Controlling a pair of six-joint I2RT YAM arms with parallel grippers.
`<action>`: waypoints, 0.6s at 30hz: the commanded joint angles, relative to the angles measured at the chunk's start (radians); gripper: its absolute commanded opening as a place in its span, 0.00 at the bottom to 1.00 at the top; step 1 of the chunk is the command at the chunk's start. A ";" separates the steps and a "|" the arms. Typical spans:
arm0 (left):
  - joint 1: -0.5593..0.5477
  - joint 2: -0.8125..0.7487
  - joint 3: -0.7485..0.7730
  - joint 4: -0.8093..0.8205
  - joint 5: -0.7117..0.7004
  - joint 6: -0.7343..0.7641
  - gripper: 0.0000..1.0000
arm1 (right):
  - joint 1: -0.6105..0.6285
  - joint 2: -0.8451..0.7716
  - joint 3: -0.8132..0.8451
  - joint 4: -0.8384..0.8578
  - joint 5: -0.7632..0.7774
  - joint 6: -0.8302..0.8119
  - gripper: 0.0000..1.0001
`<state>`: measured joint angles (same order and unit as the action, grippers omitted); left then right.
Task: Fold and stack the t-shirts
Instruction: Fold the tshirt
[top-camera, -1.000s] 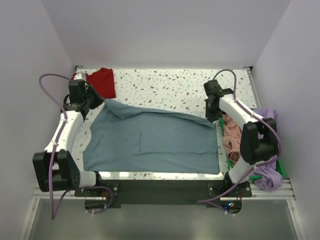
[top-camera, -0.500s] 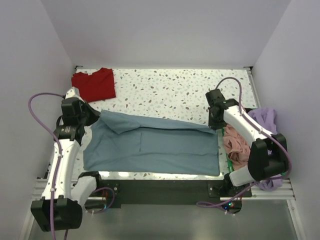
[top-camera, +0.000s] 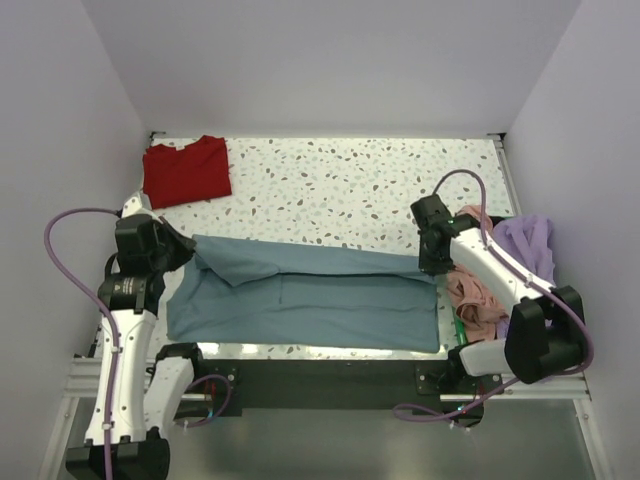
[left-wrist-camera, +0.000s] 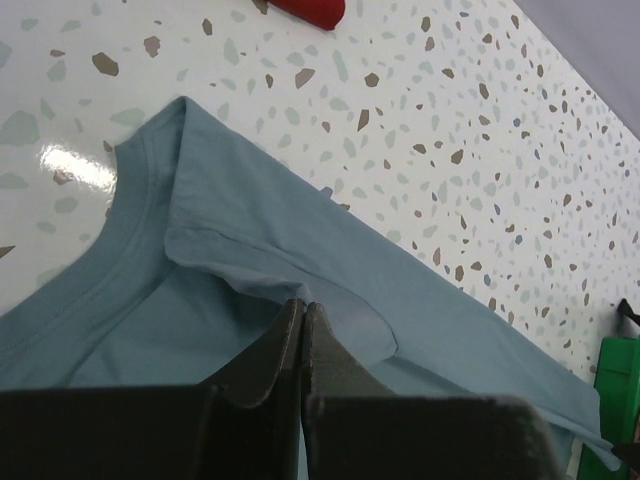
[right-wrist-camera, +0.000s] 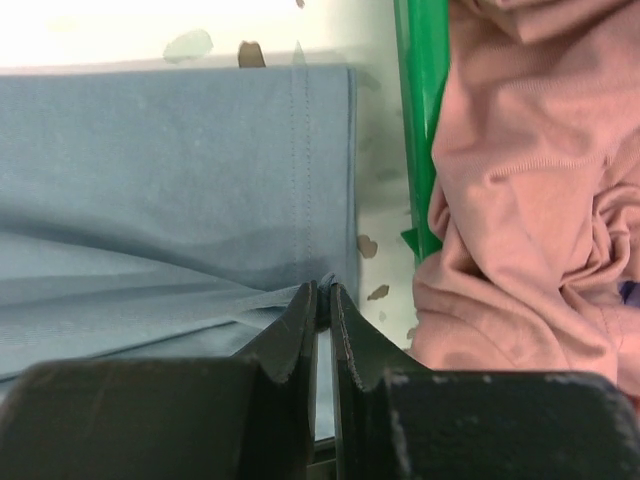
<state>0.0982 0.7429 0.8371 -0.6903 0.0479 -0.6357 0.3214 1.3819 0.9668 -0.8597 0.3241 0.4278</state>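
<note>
The slate-blue t-shirt (top-camera: 310, 295) lies across the near half of the table, its far edge folded toward me. My left gripper (top-camera: 190, 252) is shut on the shirt's far left edge, near the collar (left-wrist-camera: 130, 230), which shows in the left wrist view. My right gripper (top-camera: 432, 262) is shut on the shirt's far right corner (right-wrist-camera: 322, 290). A red t-shirt (top-camera: 186, 170) lies folded at the far left corner. A salmon-pink shirt (top-camera: 472, 290) and a lavender shirt (top-camera: 525, 240) are heaped at the right edge.
A green bin rim (right-wrist-camera: 420, 120) holds the pink shirt (right-wrist-camera: 530, 200) just right of my right gripper. The speckled white tabletop (top-camera: 350, 185) is bare beyond the blue shirt. Grey walls close in on three sides.
Both grippers have drawn the blue shirt's far edge toward the near side, so the folded band is wider and the shirt now covers less of the table.
</note>
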 joint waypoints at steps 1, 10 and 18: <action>0.008 -0.034 -0.015 -0.049 -0.006 -0.016 0.00 | 0.007 -0.059 -0.031 -0.039 0.053 0.037 0.00; 0.008 -0.082 -0.029 -0.100 -0.014 -0.027 0.00 | 0.027 -0.058 -0.033 -0.068 0.058 0.066 0.00; 0.008 -0.106 -0.024 -0.136 -0.025 -0.030 0.00 | 0.034 -0.098 -0.039 -0.136 0.064 0.130 0.00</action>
<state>0.0982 0.6483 0.8070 -0.8101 0.0360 -0.6544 0.3489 1.3266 0.9192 -0.9394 0.3500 0.5087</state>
